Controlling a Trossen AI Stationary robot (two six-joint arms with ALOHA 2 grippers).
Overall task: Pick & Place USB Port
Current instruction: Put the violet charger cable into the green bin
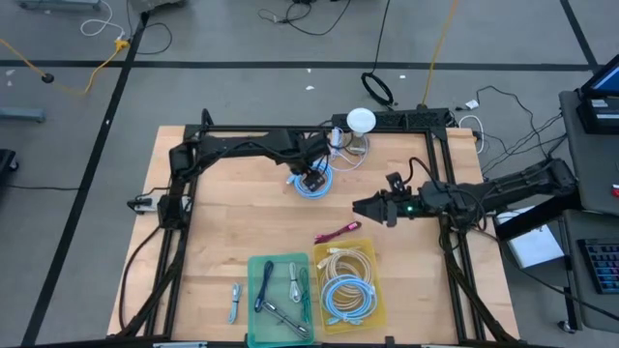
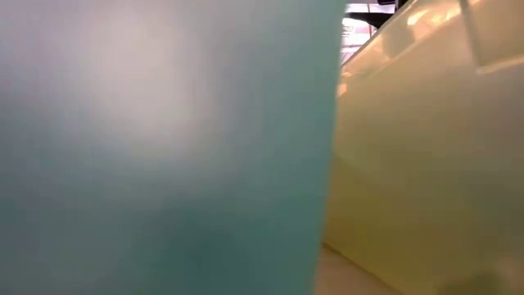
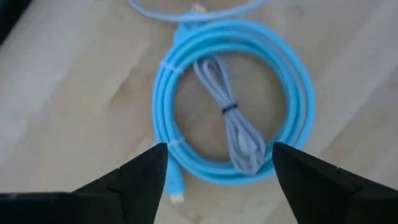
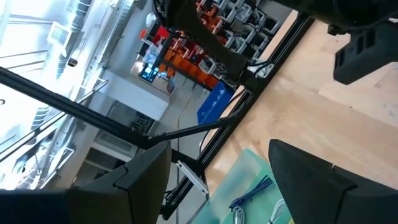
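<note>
A blue cable (image 3: 236,99) lies coiled flat on the wooden table (image 1: 232,222), its pale plug end (image 3: 177,194) by the coil's rim. A small grey bundled cable (image 3: 233,127) lies inside the coil. My left gripper (image 3: 217,171) points down over the coil (image 1: 311,186), open, with its fingertips standing to either side of the coil's near part. I see no touch. My right gripper (image 1: 372,208) hovers level at the centre right, open with nothing between its fingers (image 4: 217,180). No separate USB port can be made out.
A green tray (image 1: 280,290) and a yellow tray (image 1: 350,280) with coiled cables stand at the near edge; their walls (image 2: 164,147) fill the low view. A pink cable (image 1: 337,232) lies near the yellow tray. A white round thing (image 1: 361,121) sits at the far edge.
</note>
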